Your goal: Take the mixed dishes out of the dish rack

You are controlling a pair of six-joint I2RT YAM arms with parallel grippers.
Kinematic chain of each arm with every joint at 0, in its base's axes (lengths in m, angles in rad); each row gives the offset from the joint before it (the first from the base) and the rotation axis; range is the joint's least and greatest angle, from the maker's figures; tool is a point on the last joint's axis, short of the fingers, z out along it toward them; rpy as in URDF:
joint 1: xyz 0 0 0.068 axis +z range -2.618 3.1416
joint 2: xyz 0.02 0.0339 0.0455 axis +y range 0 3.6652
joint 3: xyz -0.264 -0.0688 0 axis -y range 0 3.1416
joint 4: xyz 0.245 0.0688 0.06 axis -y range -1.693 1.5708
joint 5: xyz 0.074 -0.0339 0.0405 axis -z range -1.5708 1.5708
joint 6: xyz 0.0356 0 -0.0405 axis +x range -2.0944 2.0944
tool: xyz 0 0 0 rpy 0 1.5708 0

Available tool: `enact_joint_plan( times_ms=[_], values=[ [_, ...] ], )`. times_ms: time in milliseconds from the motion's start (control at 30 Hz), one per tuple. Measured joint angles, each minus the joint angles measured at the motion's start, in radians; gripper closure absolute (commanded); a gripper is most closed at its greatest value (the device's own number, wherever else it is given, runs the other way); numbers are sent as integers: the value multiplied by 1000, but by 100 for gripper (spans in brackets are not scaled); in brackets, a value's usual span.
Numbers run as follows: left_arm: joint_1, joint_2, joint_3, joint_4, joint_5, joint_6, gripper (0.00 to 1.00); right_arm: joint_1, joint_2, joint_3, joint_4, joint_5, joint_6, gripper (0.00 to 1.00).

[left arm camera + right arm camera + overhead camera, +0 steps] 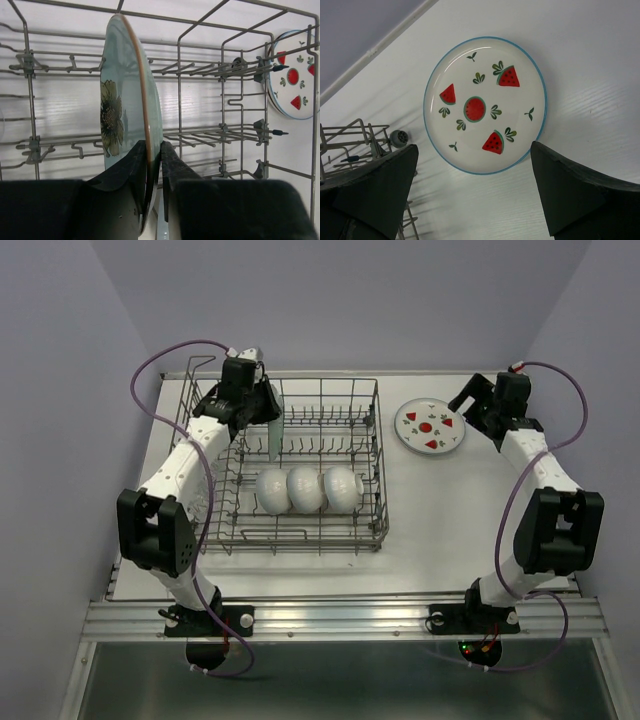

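Left wrist view: the left gripper (154, 147) is clamped on the lower rim of a pale green plate (127, 90) that stands on edge inside the rack (200, 75).

Its two dark fingers sit narrow, one on each face of the plate, whose dark flower mark faces left in this view. From the top view, this plate stands upright in the far left part of the wire rack. Three white bowls (307, 489) lie in a row in the near half, each touching the next. The right gripper (474, 147) has its jaws spread wide and holds nothing. It hangs over a white watermelon plate (485, 105) with a blue rim. That plate lies flat on the table (450, 520), near the rack's far right corner.
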Motion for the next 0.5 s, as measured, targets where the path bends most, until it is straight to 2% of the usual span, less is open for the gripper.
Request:
enact_joint_plan(
  times_ms=[100, 500],
  values=[
    [30, -8, -18, 31, 41, -2, 100, 0, -16, -2, -5, -11, 5, 0],
    [92, -64, -98, 98, 162, -10, 100, 0, -37, -5, -12, -54, 15, 0]
  ],
)
